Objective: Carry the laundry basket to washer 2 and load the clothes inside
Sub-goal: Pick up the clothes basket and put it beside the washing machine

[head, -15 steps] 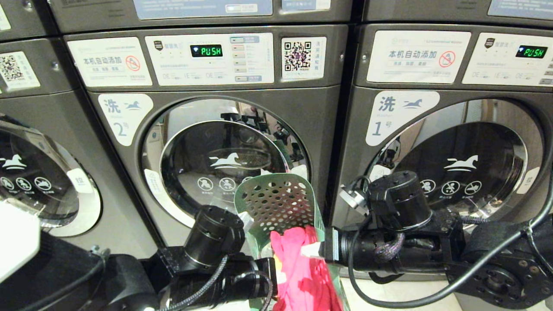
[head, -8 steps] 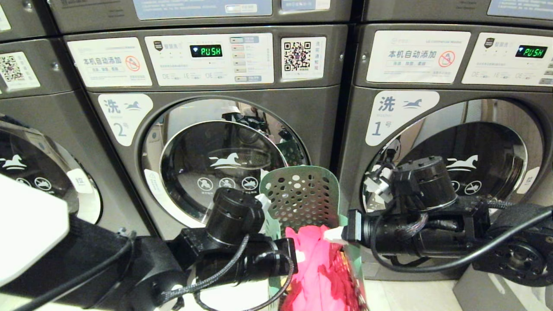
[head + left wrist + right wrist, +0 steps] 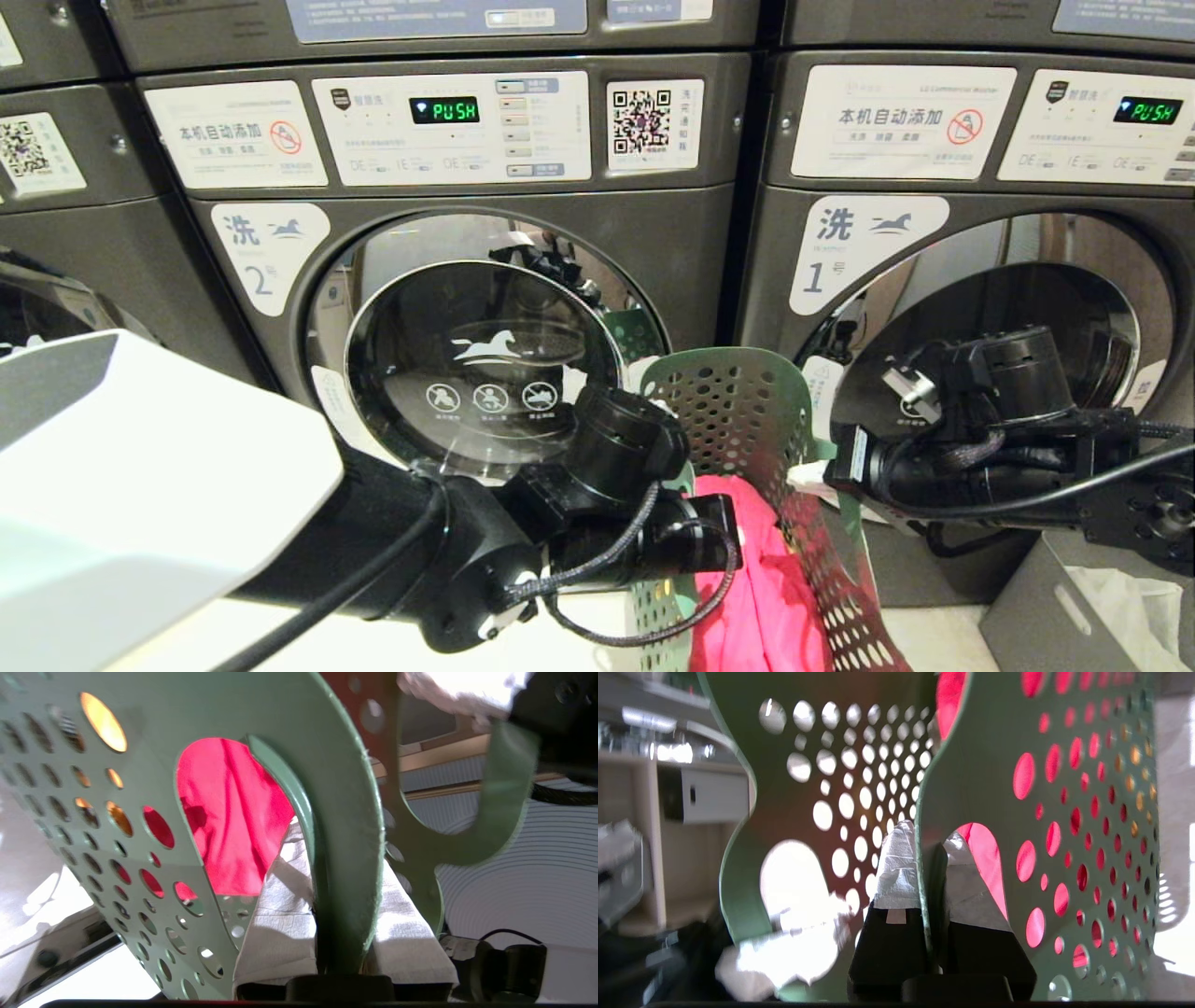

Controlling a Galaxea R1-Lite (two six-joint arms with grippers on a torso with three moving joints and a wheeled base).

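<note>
Two grippers clamp the laundry basket (image 3: 747, 420) between them: left gripper (image 3: 343, 914), right gripper (image 3: 931, 872), its squeezed long axis pointing toward the washers.

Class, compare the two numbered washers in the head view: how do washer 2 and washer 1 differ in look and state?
Washer 2 bears the numeral 2 and stands left; washer 1 bears a 1 and stands right. Washer 2's door glass shows almost whole, while the right gripper and its arm cover part of washer 1's. Both are dark grey, doors shut, horse logos, displays reading PUSH.
</note>
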